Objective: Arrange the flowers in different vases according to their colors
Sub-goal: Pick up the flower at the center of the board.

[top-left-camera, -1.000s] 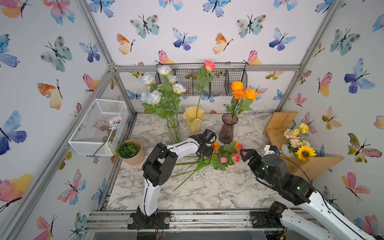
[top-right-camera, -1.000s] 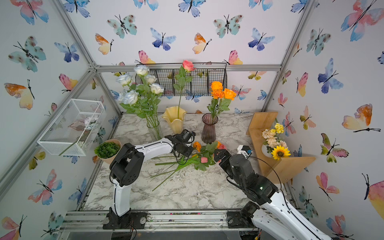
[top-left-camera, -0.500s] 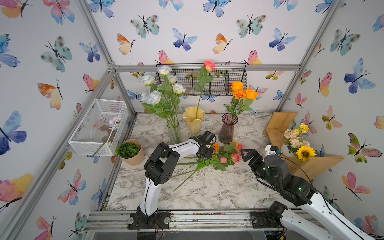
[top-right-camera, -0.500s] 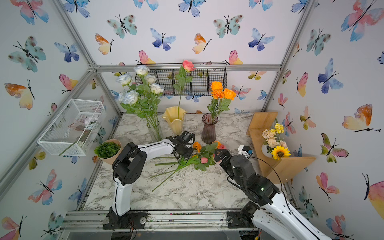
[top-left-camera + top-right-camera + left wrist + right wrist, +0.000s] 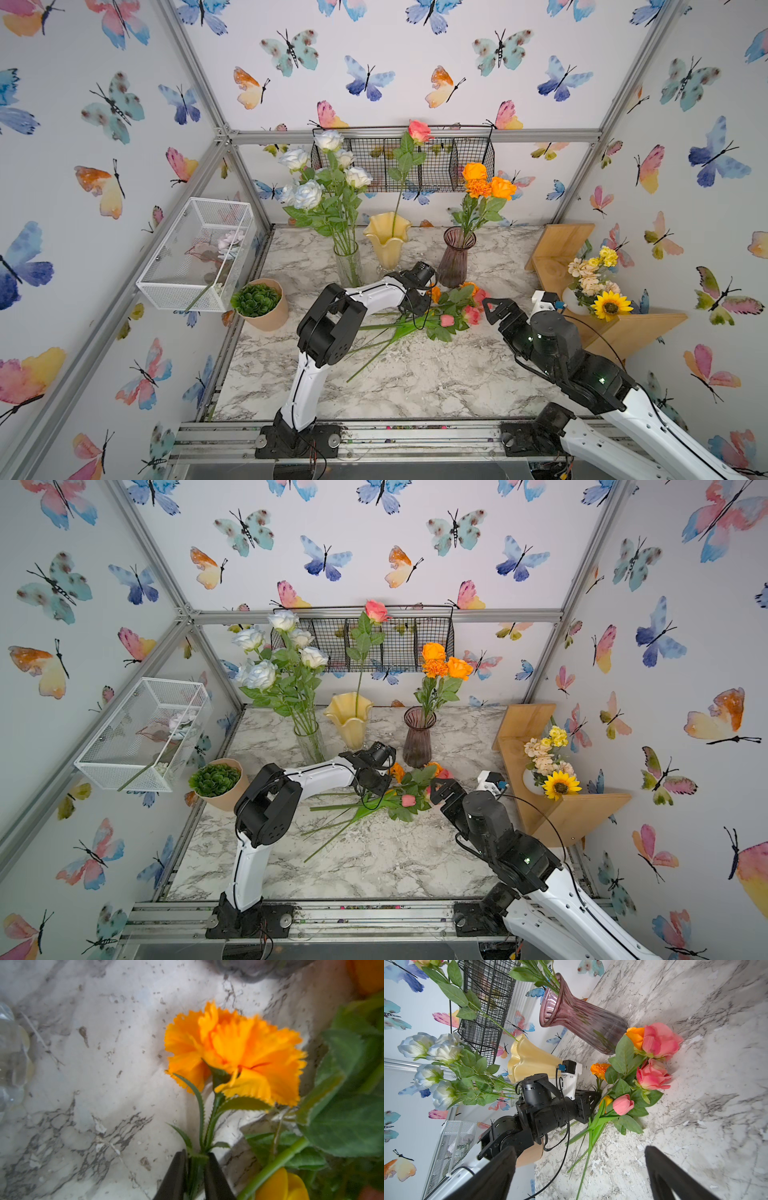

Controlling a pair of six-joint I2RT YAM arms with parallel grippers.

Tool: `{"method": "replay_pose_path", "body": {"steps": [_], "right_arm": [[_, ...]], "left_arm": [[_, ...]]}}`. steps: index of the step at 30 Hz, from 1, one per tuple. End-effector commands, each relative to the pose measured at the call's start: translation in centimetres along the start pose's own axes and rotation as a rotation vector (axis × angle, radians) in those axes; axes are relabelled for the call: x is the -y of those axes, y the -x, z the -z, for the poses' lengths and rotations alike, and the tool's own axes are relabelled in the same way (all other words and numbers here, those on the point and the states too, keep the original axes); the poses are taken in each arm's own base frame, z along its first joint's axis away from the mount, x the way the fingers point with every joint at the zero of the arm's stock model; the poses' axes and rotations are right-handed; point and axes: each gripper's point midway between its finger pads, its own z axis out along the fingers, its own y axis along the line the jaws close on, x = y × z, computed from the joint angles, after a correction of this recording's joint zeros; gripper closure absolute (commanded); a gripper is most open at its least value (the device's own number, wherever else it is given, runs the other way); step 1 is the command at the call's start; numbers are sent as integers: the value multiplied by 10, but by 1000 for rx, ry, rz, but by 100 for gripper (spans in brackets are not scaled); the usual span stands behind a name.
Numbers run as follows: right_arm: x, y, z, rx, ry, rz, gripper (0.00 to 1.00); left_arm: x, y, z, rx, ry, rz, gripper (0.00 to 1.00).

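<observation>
My left gripper (image 5: 196,1156) is shut on the green stem of an orange marigold (image 5: 234,1053) lying on the marble table. In both top views it sits low at the pile of pink and orange flowers (image 5: 451,311) in front of the purple vase (image 5: 456,262). That vase holds orange flowers (image 5: 482,183). One pink rose (image 5: 419,131) stands in the yellow vase (image 5: 387,245), and white roses (image 5: 307,193) fill the clear glass vase (image 5: 348,266). My right gripper (image 5: 579,1149) hangs open to the right of the pile, nothing between its fingers.
A tan pot with a succulent (image 5: 259,303) stands at the left. A white wire basket (image 5: 195,253) hangs on the left wall, a black one (image 5: 436,166) on the back wall. A wooden shelf (image 5: 623,328) with a sunflower bouquet (image 5: 594,282) is at the right.
My left gripper's fingers have closed onto the marigold's stem at the pile. The right arm has barely moved and stays open.
</observation>
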Motion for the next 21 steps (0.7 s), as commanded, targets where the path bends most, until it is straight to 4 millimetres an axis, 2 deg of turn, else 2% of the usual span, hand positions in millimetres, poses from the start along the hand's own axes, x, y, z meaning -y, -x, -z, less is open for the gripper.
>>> {"method": "replay_pose_path", "body": {"steps": [1, 5, 11, 12, 21], "right_arm": [[6, 8, 5, 42, -22, 2, 1], [5, 10, 7, 47, -16, -2, 1], [-1, 15, 11, 58, -5, -2, 1], [-2, 15, 12, 60, -3, -1, 1], [-10, 27, 20, 111, 34, 12, 0]], "left_arm": [[1, -17, -2, -58, 2, -22, 88], [1, -4, 14, 1, 3, -36, 93], [-1, 29, 49, 131, 18, -60, 99], [-1, 40, 65, 178, 22, -63, 99], [0, 87, 139, 396, 25, -83, 100]]}}
